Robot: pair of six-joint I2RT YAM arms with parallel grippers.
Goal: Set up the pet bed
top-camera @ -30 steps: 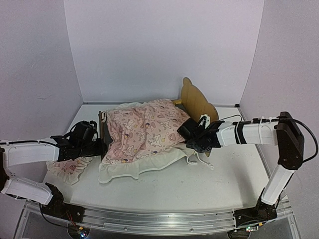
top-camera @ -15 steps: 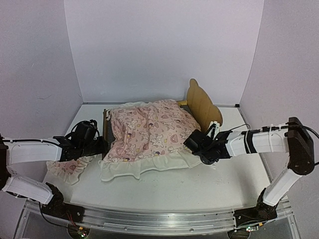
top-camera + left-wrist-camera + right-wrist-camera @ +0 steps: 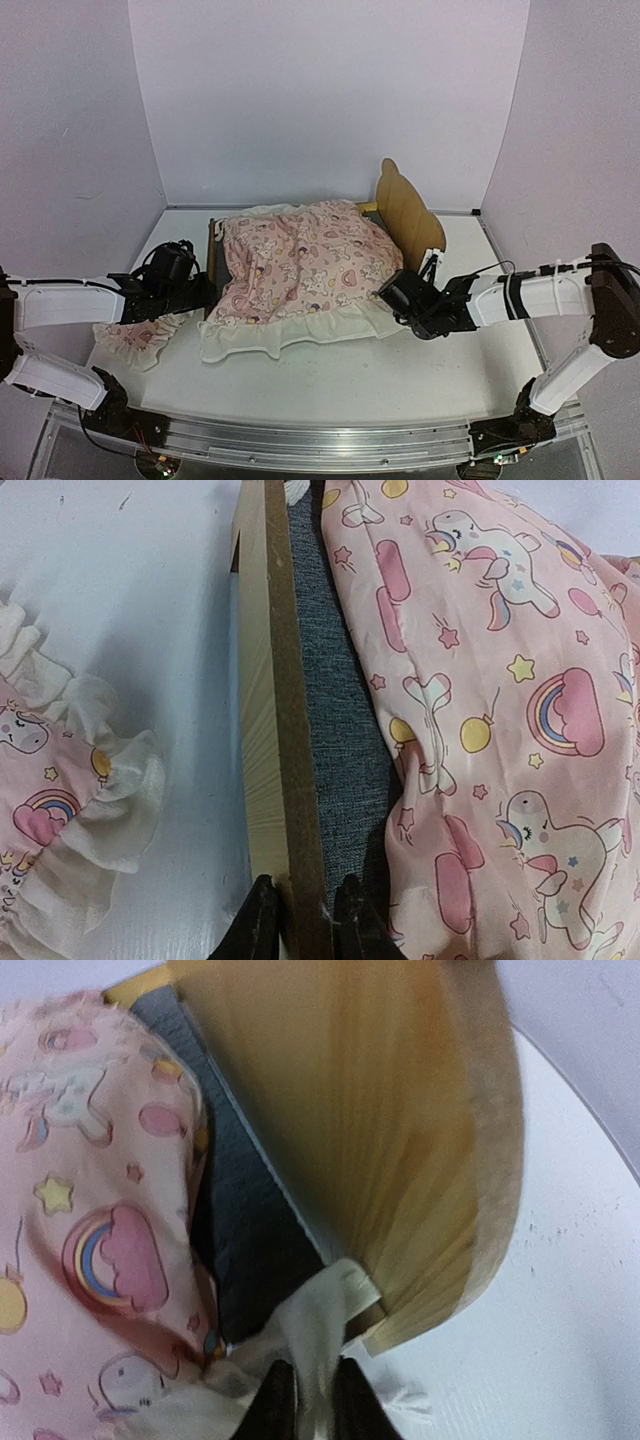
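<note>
Dressing the bed (image 3: 405, 215) looks to be the step in hand: the blanket (image 3: 300, 262) is on, the pillow (image 3: 135, 338) not yet placed. Nearest, on the white table (image 3: 350, 385) toward the left, the small pink pillow lies flat outside the bed, just beside the left arm. A little further in, the left gripper (image 3: 305, 925) sits at the foot end, its dark fingers (image 3: 260, 925) nearly together, one on each face of the plywood footboard (image 3: 280, 680), which they appear to pinch by its top edge. Across from it, the right gripper (image 3: 308, 1400) is by the head end; its fingers (image 3: 275, 1400) stand a sliver apart with the blanket's white ruffle (image 3: 315, 1325) running between them, seemingly nipped. The bed stands mid-table, lengthwise left to right, the pink blanket mounded over it and spilling onto the table at the front, grey mattress (image 3: 335, 730) showing at both ends. Furthest right and back rises the wavy headboard (image 3: 400, 1130), upright. The next move, I judge, calls for freeing the ruffle without dragging the blanket askew, then fetching the pillow and laying it at the head end while the left gripper steadies the bed.
</note>
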